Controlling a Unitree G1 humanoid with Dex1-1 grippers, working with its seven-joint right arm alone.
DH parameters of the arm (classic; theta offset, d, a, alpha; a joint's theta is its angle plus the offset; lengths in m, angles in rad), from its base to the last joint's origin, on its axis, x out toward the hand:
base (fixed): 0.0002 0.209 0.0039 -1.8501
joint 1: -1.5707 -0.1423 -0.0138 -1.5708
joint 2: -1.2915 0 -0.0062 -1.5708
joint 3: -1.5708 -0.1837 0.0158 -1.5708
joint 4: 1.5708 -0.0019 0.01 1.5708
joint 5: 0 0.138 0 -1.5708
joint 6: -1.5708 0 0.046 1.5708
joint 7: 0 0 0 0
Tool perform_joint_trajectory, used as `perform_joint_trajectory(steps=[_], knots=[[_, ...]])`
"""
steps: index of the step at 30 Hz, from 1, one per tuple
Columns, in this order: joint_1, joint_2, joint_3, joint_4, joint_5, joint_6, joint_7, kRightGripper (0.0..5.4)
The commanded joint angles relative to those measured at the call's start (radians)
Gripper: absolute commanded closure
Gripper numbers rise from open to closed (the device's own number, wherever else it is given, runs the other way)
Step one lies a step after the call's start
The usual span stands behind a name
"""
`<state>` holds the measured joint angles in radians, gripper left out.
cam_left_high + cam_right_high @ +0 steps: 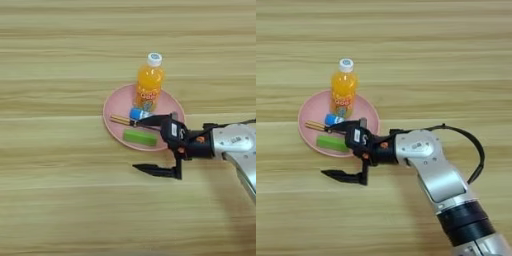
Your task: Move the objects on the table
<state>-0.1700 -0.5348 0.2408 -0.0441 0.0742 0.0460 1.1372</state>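
On the pink plate (114,106) stands an upright orange-drink bottle (149,85) with a white cap. In front of it lie a blue tube (136,114) and a thin screwdriver (120,120) with an amber handle. A green bar (140,137) lies flat at the plate's near side. My right gripper (138,144) is open wide and comes in from the right. Its upper finger (152,120) reaches over the plate beside the tube. The lower finger (155,170) hangs over bare table (50,200) just in front of the plate. Nothing is held.
My silver forearm (426,160) with a black cable loop crosses the table from the bottom right. Wooden table top stretches out to the left, behind and in front of the plate.
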Motion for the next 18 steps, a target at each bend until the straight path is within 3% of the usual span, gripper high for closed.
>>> perform_joint_trajectory(steps=[1,10,18], knots=[[-0.024,-0.048,-0.006,-0.035,-0.004,-0.046,0.006,0.03],[-0.004,-0.075,0.015,-0.006,-0.022,-0.079,0.046,0.03],[-0.022,-0.067,0.026,0.032,-0.059,-0.077,0.035,0.03]])
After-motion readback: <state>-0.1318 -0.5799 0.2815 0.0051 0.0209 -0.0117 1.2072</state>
